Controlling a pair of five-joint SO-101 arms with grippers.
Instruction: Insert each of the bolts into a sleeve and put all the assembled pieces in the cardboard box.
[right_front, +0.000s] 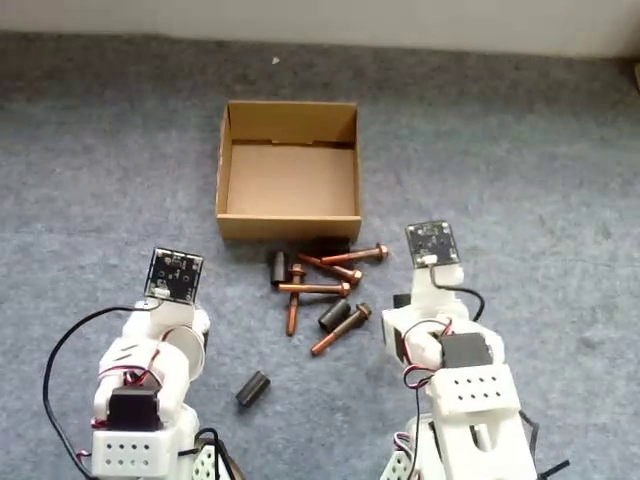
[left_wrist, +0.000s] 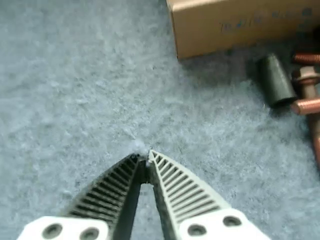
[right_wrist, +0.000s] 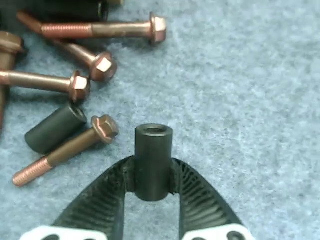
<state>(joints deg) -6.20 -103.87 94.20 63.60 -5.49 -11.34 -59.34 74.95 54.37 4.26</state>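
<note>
Right wrist view: right claw (right_wrist: 151, 167) clamped on a black sleeve (right_wrist: 153, 150). The pads grip its lower half and the open end pokes clear beyond the tips.

Step in hand, as I read it: get a bolt into that held sleeve.
- Keep your grip low, as it is, so the bore stays free.
- Take the bolt near its head with the other claw, leaving the shank bare.
- Line shank and bore up on one axis before you push. The sleeve is round and smooth and could pivot between the pads if loaded off-centre.

Sleeve: short matt black tube, thick wall, round hole plain at the free end, nothing in it yet.

Just beside the claw lies the nearest bolt (right_wrist: 70, 147), copper-coloured, flanged hex head toward the held sleeve. A second sleeve (right_wrist: 55, 127) lies along it; the bolt looks to be beside it, not through it. More bolts lie farther out, the farthest bolt (right_wrist: 100, 30) crosswise.

Left wrist view: left claw (left_wrist: 142, 159) closed on nothing, tips low over the grey carpet (left_wrist: 75, 75).

High view: cardboard box (right_front: 288, 228) holds nothing. The bolt pile lies just before its near wall, between the arms. A lone sleeve (right_front: 253, 388) lies apart, near the left arm.
</note>
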